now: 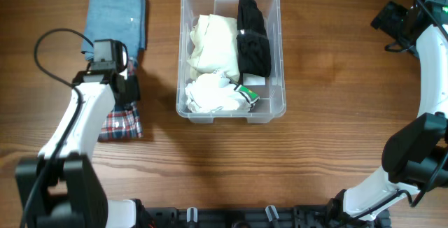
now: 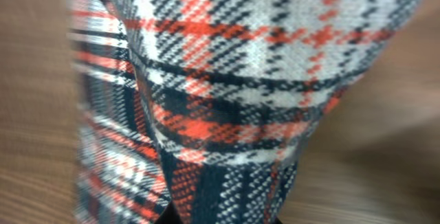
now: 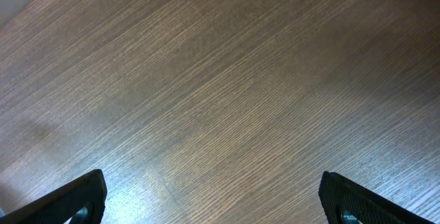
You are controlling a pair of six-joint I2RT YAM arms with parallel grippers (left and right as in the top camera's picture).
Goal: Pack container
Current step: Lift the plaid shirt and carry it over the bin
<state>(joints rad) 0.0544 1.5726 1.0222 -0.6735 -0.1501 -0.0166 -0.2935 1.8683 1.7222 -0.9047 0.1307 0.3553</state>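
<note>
The clear plastic container (image 1: 183, 53) stands at the table's middle. It holds a cream cloth (image 1: 213, 43), a black garment (image 1: 253, 39), a crumpled white cloth (image 1: 213, 95) and a small green and white item (image 1: 249, 96). My left gripper (image 1: 126, 88) is left of the container, over a red, white and navy plaid cloth (image 1: 122, 124). In the left wrist view the plaid cloth (image 2: 261, 80) fills the frame, bunched to a pinch between my fingers (image 2: 227, 217). My right gripper (image 1: 383, 19) is open and empty at the far right, with only bare wood between its fingers (image 3: 213, 196).
A folded light blue cloth (image 1: 115, 18) lies at the back left, just beyond the left gripper. A black cable loops out from the left arm (image 1: 52, 46). A black rail runs along the table's front edge (image 1: 231, 217).
</note>
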